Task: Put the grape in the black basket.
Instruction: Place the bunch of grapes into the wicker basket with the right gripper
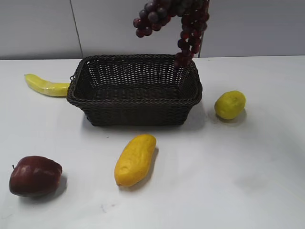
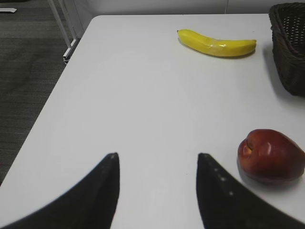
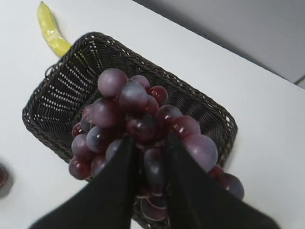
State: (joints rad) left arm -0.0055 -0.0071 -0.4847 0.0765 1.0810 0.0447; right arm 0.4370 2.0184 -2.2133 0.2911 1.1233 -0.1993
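Grape bunch (image 3: 138, 124) pinched in my right end effector (image 3: 148, 143), hanging above black basket's (image 1: 136, 112) far right corner, my left end effector (image 2: 157, 160) spread wide over bare worktop (image 2: 143, 105).

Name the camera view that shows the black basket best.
The exterior view: the whole basket sits unobstructed, its rim and inside visible. The right wrist view looks down on it, but the grapes cover its middle. The left wrist view catches only one corner at the right edge.

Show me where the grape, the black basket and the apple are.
grape (image 3: 138, 119): right wrist view, middle of the bunch.
black basket (image 1: 136, 114): exterior view, front wall.
apple (image 2: 271, 155): left wrist view, middle of its red skin.
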